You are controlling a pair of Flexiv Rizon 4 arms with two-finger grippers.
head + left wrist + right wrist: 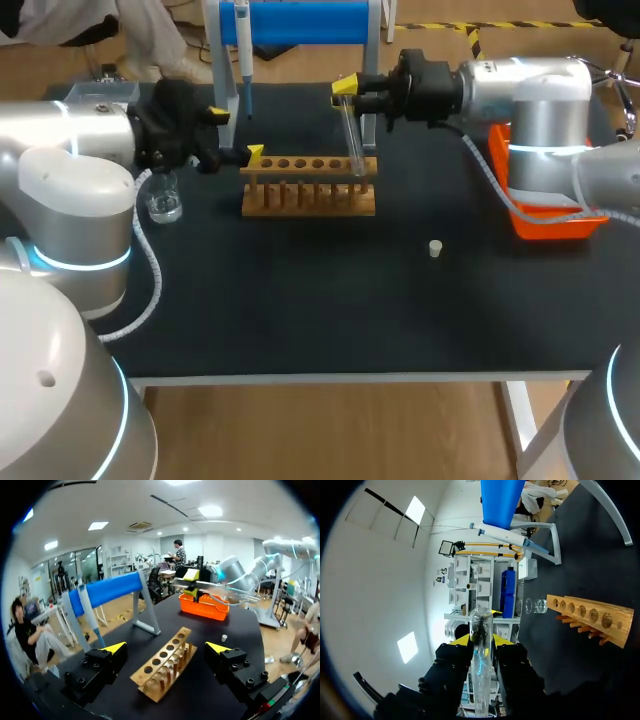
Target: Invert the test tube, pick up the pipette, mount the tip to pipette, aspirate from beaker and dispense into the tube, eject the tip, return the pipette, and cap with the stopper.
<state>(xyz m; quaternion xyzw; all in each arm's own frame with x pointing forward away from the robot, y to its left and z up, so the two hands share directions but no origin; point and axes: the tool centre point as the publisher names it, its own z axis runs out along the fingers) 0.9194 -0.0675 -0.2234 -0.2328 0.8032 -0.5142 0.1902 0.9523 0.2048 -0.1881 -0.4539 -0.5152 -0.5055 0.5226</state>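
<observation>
While right claw (481, 640) clamps test tube (481, 620) — head view adds the stopper (435, 248)

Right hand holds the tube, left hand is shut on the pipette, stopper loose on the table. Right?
No. The left hand is open at the rack's end; the pipette hangs on its stand, per the left wrist view. Right hand does hold the tube.

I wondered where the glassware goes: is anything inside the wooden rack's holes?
No: every hole in the rack looks empty. The tube is in the right gripper, above its right end, covering the last hole from overhead.
</observation>
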